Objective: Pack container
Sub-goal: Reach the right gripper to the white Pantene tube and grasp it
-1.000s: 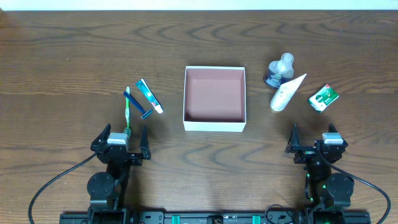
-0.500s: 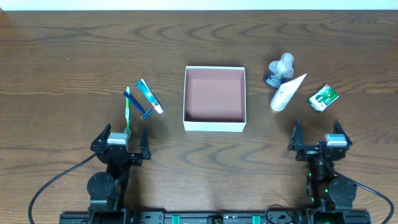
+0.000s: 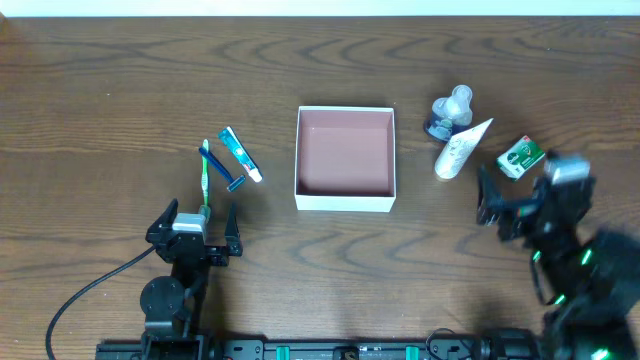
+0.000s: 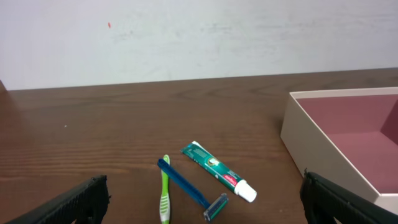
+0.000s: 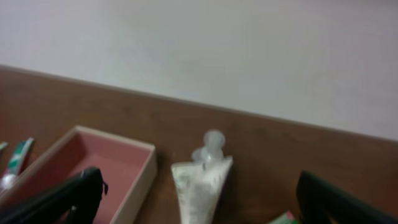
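Overhead only: whole green box (image 3: 521,157) just ahead of the blurred right gripper (image 3: 515,200); right wrist view catches just its corner. Left wrist view alone shows toothbrush (image 4: 165,199), razor (image 4: 186,185) and toothpaste (image 4: 217,171) up close, between the left fingers (image 4: 81,202), spread wide. Left gripper (image 3: 197,225) holds nothing. Right fingers (image 5: 68,199) also wide apart, white tube (image 5: 199,183) and clear bottle (image 5: 211,142) ahead between them. Container (image 3: 345,203) square, no long axis, sides parallel to table (image 3: 100,80) edges, open side up, ahead-right of left fingers, ahead-left of right fingers. Inside: bare pink floor
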{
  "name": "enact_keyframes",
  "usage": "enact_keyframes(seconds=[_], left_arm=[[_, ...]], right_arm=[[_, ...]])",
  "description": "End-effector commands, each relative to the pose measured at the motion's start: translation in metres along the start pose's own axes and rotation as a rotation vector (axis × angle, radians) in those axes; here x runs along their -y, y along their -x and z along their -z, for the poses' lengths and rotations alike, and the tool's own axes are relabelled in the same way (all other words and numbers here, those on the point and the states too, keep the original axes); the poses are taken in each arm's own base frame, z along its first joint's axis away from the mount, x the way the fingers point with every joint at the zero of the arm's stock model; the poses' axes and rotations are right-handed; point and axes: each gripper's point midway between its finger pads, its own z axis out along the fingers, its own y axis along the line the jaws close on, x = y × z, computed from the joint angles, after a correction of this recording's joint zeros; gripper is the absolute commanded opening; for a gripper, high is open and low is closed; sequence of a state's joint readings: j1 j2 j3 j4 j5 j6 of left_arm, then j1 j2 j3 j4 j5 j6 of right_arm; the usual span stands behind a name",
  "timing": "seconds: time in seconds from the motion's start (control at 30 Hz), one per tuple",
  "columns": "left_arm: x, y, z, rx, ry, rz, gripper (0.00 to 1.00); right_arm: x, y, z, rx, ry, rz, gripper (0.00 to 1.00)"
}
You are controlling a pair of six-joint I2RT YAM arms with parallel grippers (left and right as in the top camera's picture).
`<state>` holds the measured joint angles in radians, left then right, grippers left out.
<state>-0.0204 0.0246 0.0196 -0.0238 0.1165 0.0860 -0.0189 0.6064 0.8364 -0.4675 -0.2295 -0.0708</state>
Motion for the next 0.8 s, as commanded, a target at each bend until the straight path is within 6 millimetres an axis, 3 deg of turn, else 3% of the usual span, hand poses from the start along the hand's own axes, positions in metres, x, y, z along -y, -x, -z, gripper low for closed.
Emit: enact_keyframes(seconds=[0.0, 0.17, 0.3, 0.5, 0.77], left_arm=[[0.001, -0.017, -0.001, -0.053, -0.006, 0.005, 0.98], [0.001, -0.017, -0.001, -0.053, -0.006, 0.005, 0.98], [0.001, -0.017, -0.001, -0.053, -0.006, 0.005, 0.98], [0.001, -0.017, -0.001, -0.053, -0.006, 0.005, 0.98], [0.001, -0.017, -0.001, -0.053, -0.006, 0.005, 0.98]], right_arm=[[-0.012, 0.038, -0.016, -0.095, 0.114, -0.008, 0.99], [-0.046, 0.059, -0.030, -0.277, 0.360, -0.137, 0.99], [-0.040, 0.057, -0.056, -0.316, 0.363, -0.172, 0.98], [0.018, 0.003, -0.103, -0.505, -0.042, -0.532, 0.89], [0.034, -0.048, -0.137, -0.652, -0.176, -0.660, 0.86]])
